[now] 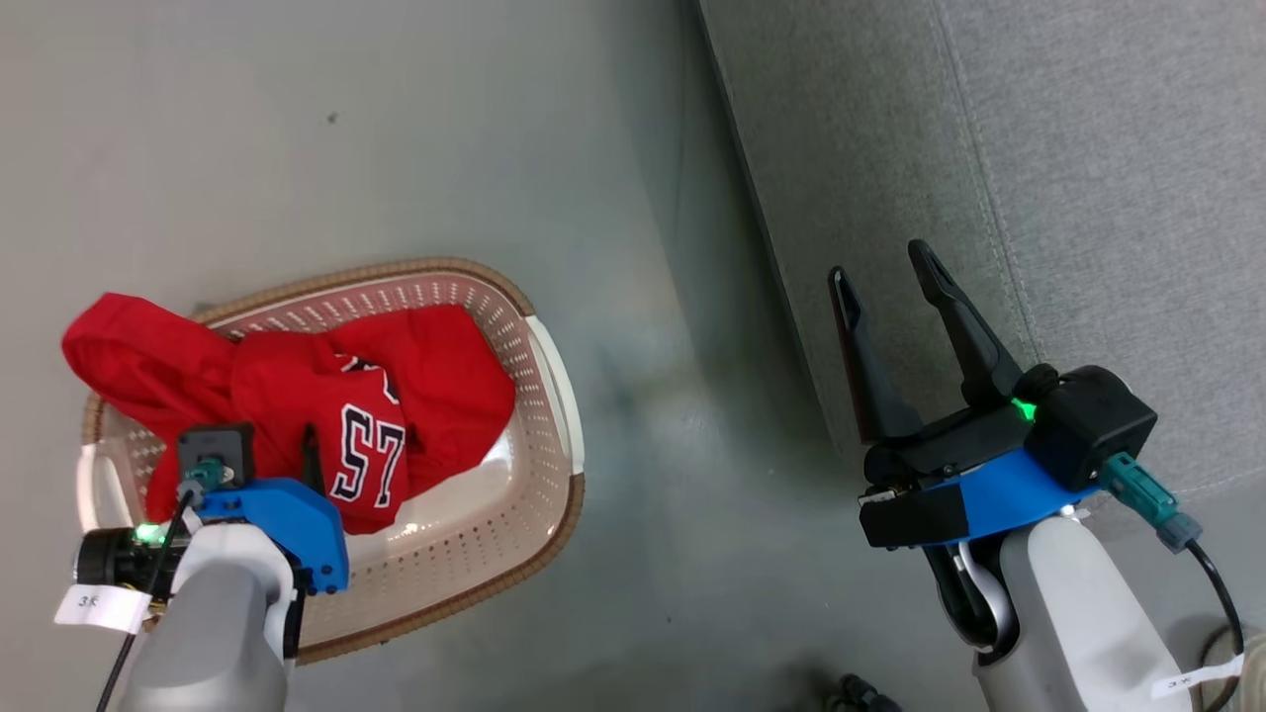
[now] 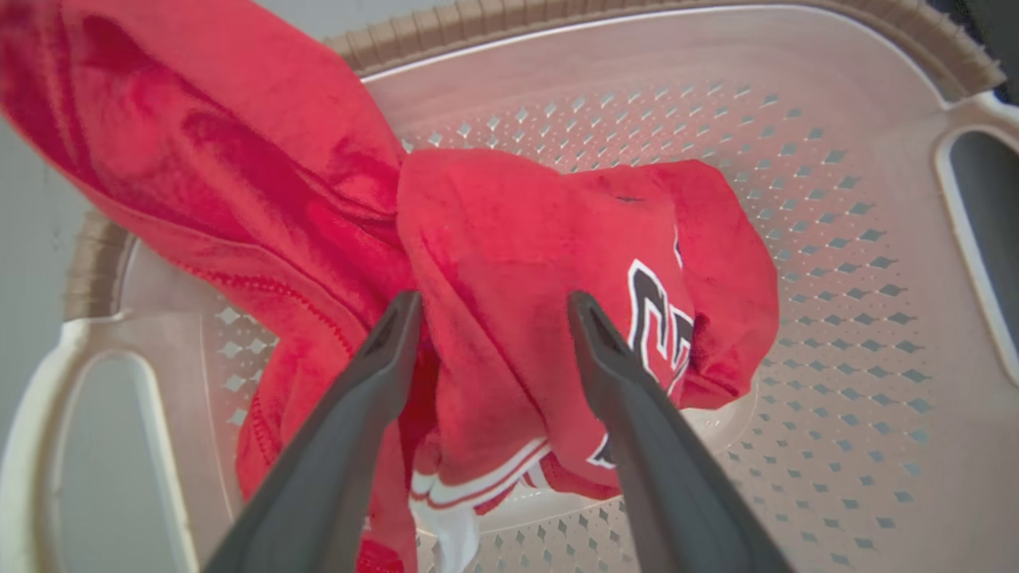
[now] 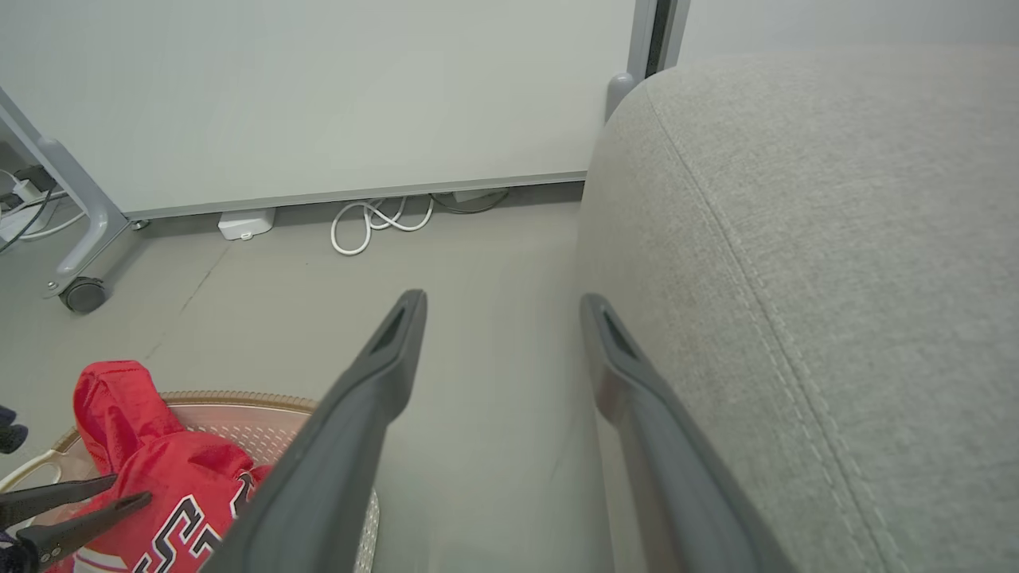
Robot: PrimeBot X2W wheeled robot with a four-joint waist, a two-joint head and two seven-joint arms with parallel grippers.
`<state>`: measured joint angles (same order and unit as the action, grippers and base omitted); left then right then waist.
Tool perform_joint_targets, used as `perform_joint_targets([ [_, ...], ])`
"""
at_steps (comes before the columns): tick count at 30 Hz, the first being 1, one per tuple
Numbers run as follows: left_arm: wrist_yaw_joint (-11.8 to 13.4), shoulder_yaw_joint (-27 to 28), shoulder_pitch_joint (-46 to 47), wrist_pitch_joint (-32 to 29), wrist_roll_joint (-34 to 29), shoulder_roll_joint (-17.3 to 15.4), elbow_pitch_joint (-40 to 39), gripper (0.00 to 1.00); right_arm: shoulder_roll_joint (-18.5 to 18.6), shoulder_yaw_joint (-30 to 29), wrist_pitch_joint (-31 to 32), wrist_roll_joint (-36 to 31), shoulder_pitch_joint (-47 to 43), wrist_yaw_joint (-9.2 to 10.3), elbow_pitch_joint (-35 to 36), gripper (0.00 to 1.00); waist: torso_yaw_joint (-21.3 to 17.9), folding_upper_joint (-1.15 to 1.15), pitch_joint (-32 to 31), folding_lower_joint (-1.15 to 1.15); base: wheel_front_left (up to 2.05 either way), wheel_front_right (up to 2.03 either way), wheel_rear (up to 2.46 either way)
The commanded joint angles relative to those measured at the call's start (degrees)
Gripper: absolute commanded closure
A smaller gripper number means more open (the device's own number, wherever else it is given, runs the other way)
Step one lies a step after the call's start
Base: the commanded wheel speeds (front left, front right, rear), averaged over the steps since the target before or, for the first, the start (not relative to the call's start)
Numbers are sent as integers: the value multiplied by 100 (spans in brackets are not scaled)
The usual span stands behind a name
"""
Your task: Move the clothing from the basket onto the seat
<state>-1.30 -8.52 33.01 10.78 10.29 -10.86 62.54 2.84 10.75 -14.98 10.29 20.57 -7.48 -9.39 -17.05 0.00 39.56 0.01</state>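
Red clothing [image 1: 415, 386] with black-and-white numbers lies bunched in the cream basket [image 1: 554, 396], one part draped over its rim at the left. Seen from the left wrist, my left gripper [image 2: 493, 306] stands open with its fingers above the clothing [image 2: 509, 231] in the basket [image 2: 876, 263]. It grips nothing. My right gripper [image 1: 890, 267] is open and empty, beside the front edge of the grey seat [image 1: 1088, 198]. The right wrist view shows that gripper [image 3: 501, 306] between bare floor and the seat [image 3: 836, 278], with the clothing [image 3: 159, 477] at lower left.
Bare grey floor separates the basket from the seat. Along the far wall lie a coiled white cable [image 3: 374, 223] and a small white box [image 3: 247, 224]. A grey frame leg on a caster [image 3: 83, 293] stands at the left.
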Motion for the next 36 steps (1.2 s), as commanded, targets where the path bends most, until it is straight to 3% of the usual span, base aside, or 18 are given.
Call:
perform_joint_targets([
  [1, 54, 5, 139, 43, -16, -38, 13, 0, 8, 12, -28, 48, 88, -3, 41, 0, -71, 0, 192, -1, 0, 0, 0],
  [5, 149, 79, 304, 63, 72, -136, 202, 0, 8, 94, -29, 140, 178, -3, 104, 0, -83, 0, 371, -1, 0, 0, 0],
  [12, -314, 181, 521, -35, 404, -17, 515, 0, 9, 158, -30, 240, 252, -3, 154, 0, -106, 0, 579, -1, 0, 0, 0],
  [18, -433, 119, 628, -34, 486, 34, 704, 0, 9, 197, -30, 286, 296, -3, 156, 0, -137, 0, 637, -1, 0, 0, 0],
  [19, -465, 70, 628, -84, 461, 57, 739, 29, 8, 204, -30, 293, 298, -3, 154, 0, -145, 0, 637, -1, 0, 0, 0],
  [20, -492, 32, 620, -163, 460, 85, 780, 100, 9, 207, -30, 296, 298, -3, 149, 0, -150, 0, 635, -1, 0, 0, 0],
  [36, -611, -233, 645, -209, 708, 97, 930, 100, 9, 168, -30, 302, 336, -3, 52, 0, -77, 0, 458, -1, 0, 0, 0],
])
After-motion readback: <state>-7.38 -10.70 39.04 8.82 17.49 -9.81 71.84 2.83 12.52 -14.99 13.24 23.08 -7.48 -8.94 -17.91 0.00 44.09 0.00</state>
